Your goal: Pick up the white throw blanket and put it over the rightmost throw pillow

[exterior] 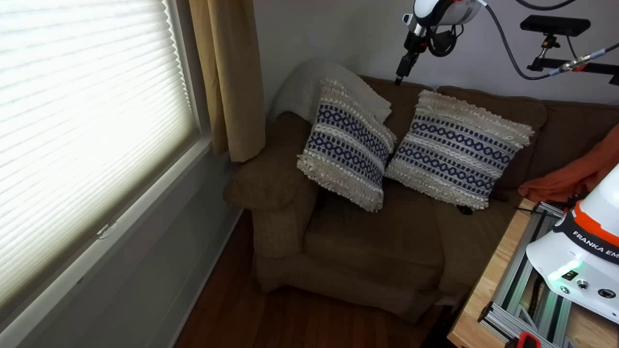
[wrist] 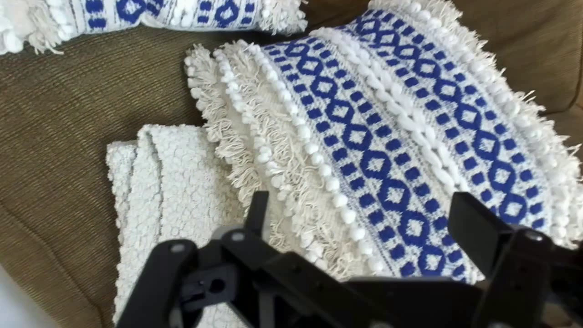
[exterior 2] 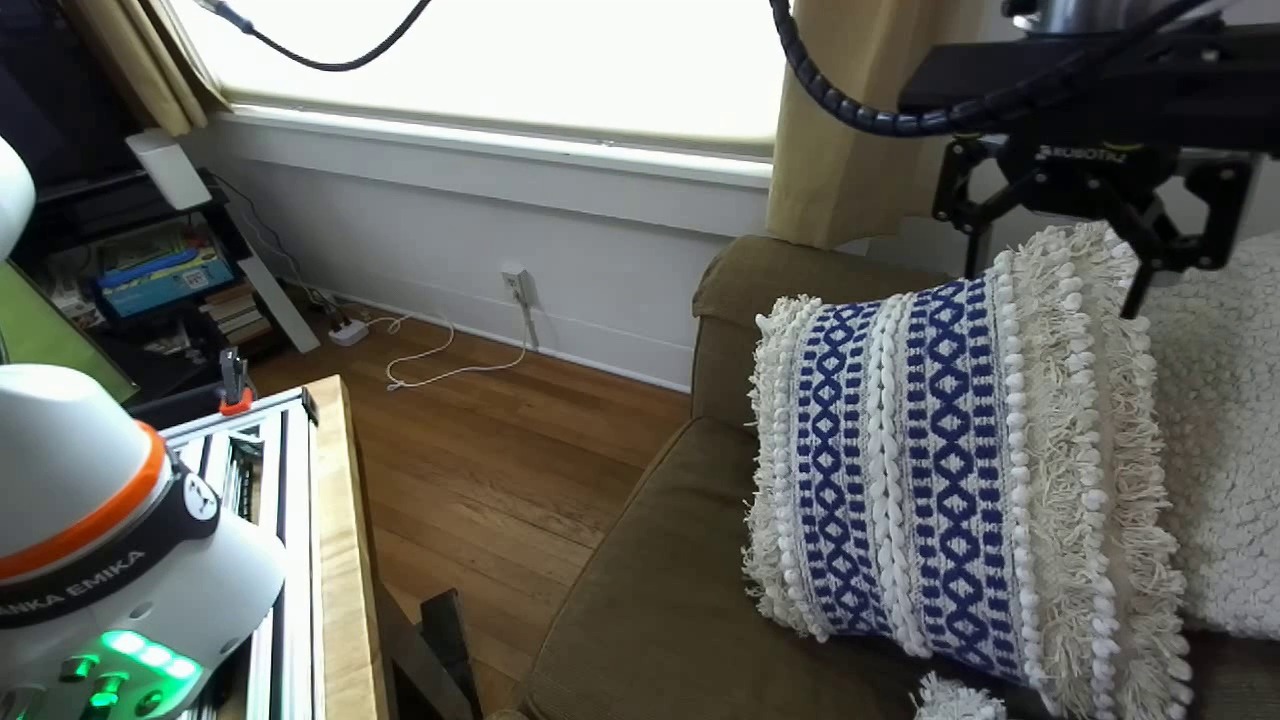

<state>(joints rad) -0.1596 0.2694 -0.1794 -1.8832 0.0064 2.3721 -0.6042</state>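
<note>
White throw blanket [exterior: 303, 88] drapes over the sofa [exterior: 372, 237], partly behind one of two patterned pillows [exterior: 347, 146]; hand [wrist: 358, 200] hovers, jaws apart

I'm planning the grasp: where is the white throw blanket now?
In an exterior view, the white throw blanket drapes over the back left corner of the brown couch, near the curtain and partly behind the left-hand patterned pillow.

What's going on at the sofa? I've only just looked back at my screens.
The robot arm isn't holding anything: its jaws hang above the sofa, spread apart, with nothing between them. The white throw blanket lies draped at the sofa's corner, partly behind the patterned pillow nearer the armrest. A second patterned pillow leans next to that one. The blanket is not yet over either.
</note>
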